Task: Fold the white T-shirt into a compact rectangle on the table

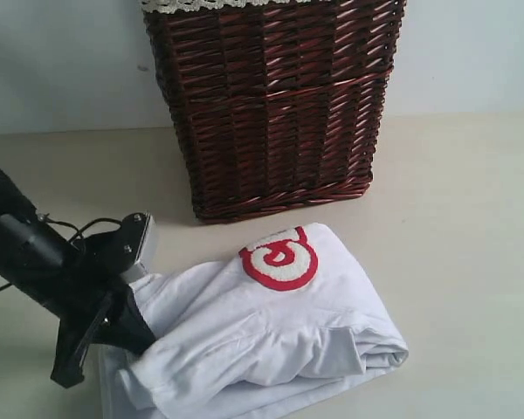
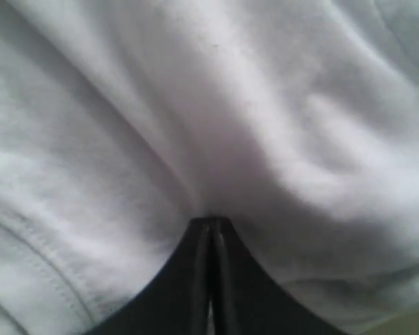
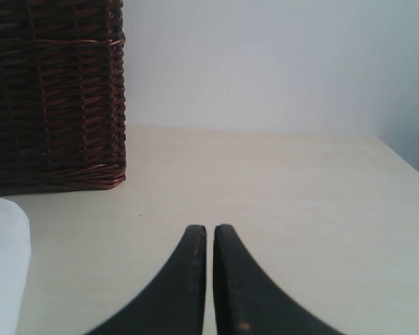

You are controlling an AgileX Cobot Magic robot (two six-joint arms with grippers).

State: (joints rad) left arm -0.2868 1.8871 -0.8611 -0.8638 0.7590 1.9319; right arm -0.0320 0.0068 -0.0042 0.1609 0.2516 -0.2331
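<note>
Now | left end effector (image 2: 211, 223) shut empty against white T-shirt (image 1: 271, 336) | fabric bunched at tips

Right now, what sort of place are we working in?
Probably a staged, home-style laundry-folding setup: a wicker basket, a white T-shirt lying on a pale table, and a plain wall behind.

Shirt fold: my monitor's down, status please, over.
Left gripper shut, empty, against the T-shirt. Right gripper shut, empty, over the table. T-shirt loosely bundled, not yet a rectangle. Basket stands behind, clear of it.
</note>
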